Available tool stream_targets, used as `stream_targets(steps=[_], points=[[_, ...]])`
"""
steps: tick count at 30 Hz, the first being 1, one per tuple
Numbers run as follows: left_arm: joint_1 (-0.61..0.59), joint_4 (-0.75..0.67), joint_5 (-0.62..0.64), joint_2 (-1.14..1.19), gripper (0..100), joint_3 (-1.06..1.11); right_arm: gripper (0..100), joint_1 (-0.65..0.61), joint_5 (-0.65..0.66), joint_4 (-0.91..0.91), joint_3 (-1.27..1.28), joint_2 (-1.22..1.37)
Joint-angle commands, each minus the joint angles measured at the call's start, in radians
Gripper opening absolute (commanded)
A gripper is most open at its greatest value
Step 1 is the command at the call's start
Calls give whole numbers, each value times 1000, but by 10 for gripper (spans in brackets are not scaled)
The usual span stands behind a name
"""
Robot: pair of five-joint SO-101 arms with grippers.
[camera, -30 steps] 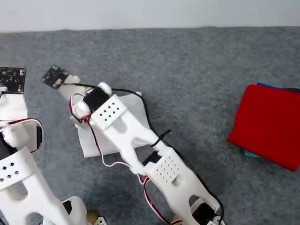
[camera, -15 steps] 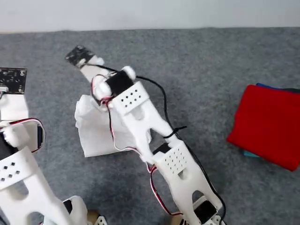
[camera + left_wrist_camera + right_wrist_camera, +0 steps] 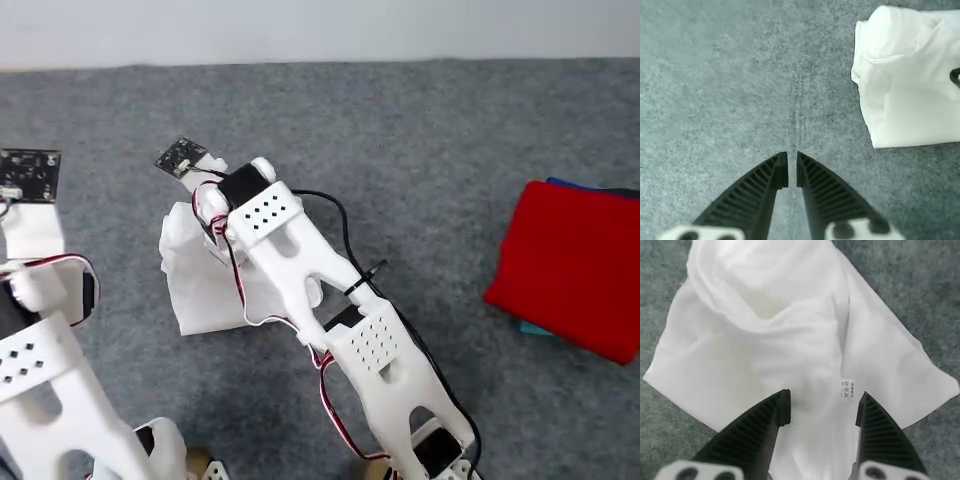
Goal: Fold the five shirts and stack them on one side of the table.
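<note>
A white shirt (image 3: pixel 200 285) lies crumpled and partly folded on the grey cloth at the left of centre. My right arm (image 3: pixel 265 215) stretches over it. In the right wrist view the right gripper (image 3: pixel 822 407) hangs open just above the white shirt (image 3: pixel 765 340), whose small label (image 3: pixel 845 389) lies between the fingers, and it holds nothing. My left gripper (image 3: pixel 792 170) is shut and empty over bare cloth, a short way from the white shirt's (image 3: pixel 905 75) edge. A folded red shirt (image 3: pixel 575 265) tops a stack at the right edge, with blue and teal edges showing beneath it.
The left arm (image 3: pixel 40 370) stands at the near left corner. Grey table cloth (image 3: pixel 420 150) stretches open between the white shirt and the red stack. A pale wall runs along the table's far edge.
The right arm swung toward the far side over the white shirt, then came back a little. The shirt's left edge is now bunched up. The left arm has barely moved.
</note>
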Motion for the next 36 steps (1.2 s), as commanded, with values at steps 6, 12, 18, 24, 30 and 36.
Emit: stream_targets(steps=[6,12,18,24,30,36], points=[[5,-23,-8,-28,43,12,61,8,-5,-2,-12,1],[5,-51,-6,-28,43,12,16,-36,68,35,-12,-65],[5,-52,-6,-28,43,12,14,-96,71,97,-12,-136],[5,-54,-6,-26,43,12,14,-173,72,134,-6,-148],[5,-54,-8,-28,43,10,105,-197,71,134,66,-153],[5,-54,-8,-28,43,10,238,-168,71,133,130,-231]])
